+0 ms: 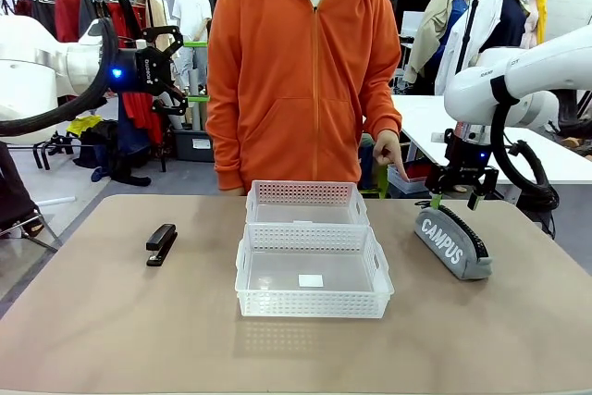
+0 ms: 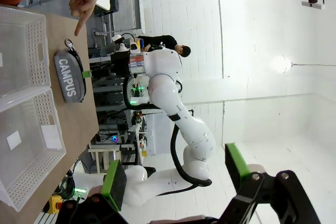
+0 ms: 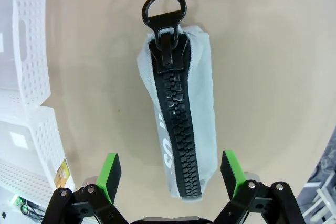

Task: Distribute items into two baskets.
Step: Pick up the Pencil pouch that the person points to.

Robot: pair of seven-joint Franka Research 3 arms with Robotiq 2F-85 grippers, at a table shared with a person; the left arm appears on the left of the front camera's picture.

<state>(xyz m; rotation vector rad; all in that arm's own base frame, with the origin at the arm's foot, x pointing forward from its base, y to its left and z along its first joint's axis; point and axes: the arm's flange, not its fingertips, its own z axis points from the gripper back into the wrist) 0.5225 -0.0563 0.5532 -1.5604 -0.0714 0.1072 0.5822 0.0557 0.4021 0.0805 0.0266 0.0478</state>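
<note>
Grey pouch (image 3: pixel 181 119) on the tabletop (image 3: pixel 273 51) is overhung by wide-spread right jaws, aligned across its width for grasping.

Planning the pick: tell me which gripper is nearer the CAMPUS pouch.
Right. The right gripper hovers open over the pouch; the left gripper is raised high, far away.

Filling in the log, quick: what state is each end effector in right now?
Left end effector: open, empty, up in the air.
Right end effector: open over the pouch, holding nothing.
</note>
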